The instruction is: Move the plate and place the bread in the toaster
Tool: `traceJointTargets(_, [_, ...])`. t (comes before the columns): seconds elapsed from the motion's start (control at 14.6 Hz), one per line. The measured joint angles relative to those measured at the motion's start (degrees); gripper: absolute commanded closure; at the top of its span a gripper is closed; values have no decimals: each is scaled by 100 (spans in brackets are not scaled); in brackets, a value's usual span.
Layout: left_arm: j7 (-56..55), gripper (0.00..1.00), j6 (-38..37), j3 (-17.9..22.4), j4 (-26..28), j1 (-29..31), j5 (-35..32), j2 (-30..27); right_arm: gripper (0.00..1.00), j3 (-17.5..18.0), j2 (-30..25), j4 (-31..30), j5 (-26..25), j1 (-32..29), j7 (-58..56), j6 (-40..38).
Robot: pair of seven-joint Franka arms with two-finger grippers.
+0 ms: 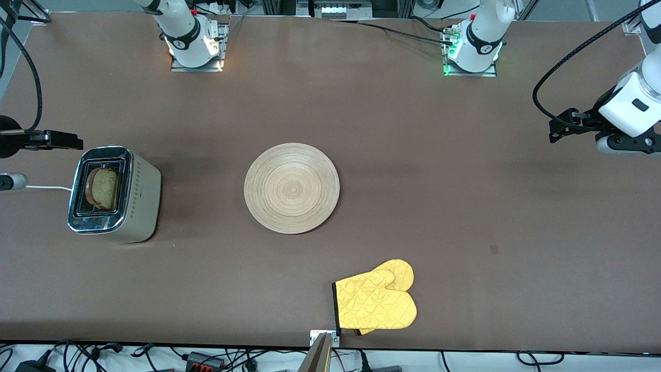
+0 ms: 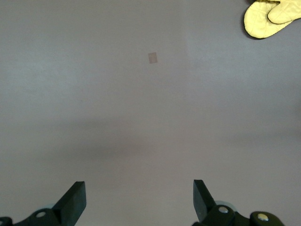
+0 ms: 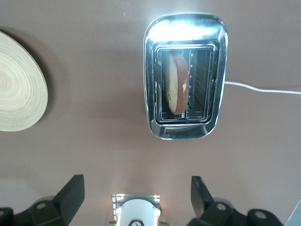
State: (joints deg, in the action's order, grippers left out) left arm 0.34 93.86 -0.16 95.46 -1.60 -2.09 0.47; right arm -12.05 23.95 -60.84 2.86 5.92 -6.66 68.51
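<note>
The bread (image 1: 103,188) is seen standing on edge in one slot of the toaster (image 1: 113,201), its brown crust and speckled face showing above the chrome top; in the right wrist view the slice (image 3: 178,84) is shown leaning slightly within its slot, while the second slot is seen with nothing in it. The toaster is placed at the right arm's end of the tabletop (image 1: 465,206), and a white cord (image 1: 49,187) is led away from it toward the table's edge. The plate (image 1: 292,188) is laid flat near the middle of the tabletop, well apart from the toaster, and nothing is carried on it. A yellow oven mitt (image 1: 376,302) is laid nearer to the front camera than the plate, close to the tabletop's edge.

The right pincer (image 3: 136,197) is held in the air over the tabletop beside the toaster, its fingers spread wide with nothing between them. The left pincer (image 2: 139,200) is held over bare tabletop at the left arm's end, likewise spread wide and holding nothing; the mitt (image 2: 273,18) is caught at the corner of its wrist view
</note>
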Motion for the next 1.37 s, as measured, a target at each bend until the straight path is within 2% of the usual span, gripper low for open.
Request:
traceJointTargets(0.14, [0, 0, 0, 0, 0, 0, 0, 0, 0, 20, -502, -710, 0, -42, 116, 723])
traceJointTargets(0.27, [0, 0, 0, 0, 0, 0, 0, 0, 0, 135, -1247, -1802, 1, -228, 314, 1369])
traceJointTargets(0.41, [0, 0, 0, 0, 0, 0, 0, 0, 0, 307, -1895, -2657, 1, -452, 473, 1692])
traceJointTargets(0.55, [0, 0, 0, 0, 0, 0, 0, 0, 0, 393, -2242, -3103, 1, -539, 549, 1800])
traceJointTargets(0.75, [0, 0, 0, 0, 0, 1, 0, 0, 0, 631, -2446, -3458, 1, -680, 648, 1868])
traceJointTargets(1.03, [0, 0, 0, 0, 0, 0, 0, 0, 0, 699, -2475, -3540, -28, -721, 657, 1891])
traceJointTargets(1.37, [0, 0, 0, 0, 0, 0, 0, 0, 0, 732, -2445, -3518, -599, -722, 657, 2061])
